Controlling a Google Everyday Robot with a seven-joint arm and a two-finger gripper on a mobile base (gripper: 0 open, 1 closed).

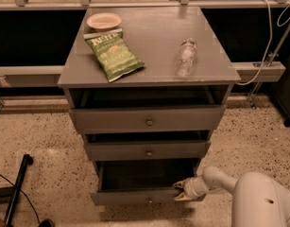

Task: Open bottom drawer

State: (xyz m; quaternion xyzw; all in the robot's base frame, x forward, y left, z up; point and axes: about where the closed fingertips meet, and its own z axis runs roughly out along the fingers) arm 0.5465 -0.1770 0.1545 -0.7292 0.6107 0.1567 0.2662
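A grey desk [154, 46] with three drawers fills the frame, and its bottom drawer [130, 198] stands partly out near the floor, its dark inside showing above the front panel, further out than the two upper drawers [147, 119]. We judge the opening finished. To do it cleanly, one pulls straight out along the drawer's run, low and level, since a tug from the right end alone could skew the drawer and jam it. The white arm [220, 178] reaches in from the lower right, held low and roughly level, pointing left toward the drawer's right corner. On the desk lie a green bag of crisps [114, 53], a clear bottle [184, 58] on its side and a small plate [104, 21] at the back. The end effector [183, 191] sits at the right end of the drawer front, touching or just beside its top edge; it is opening wide, but we cannot tell whether it is holding the panel. The drawer's brass knob [149, 200] is well apart from it.
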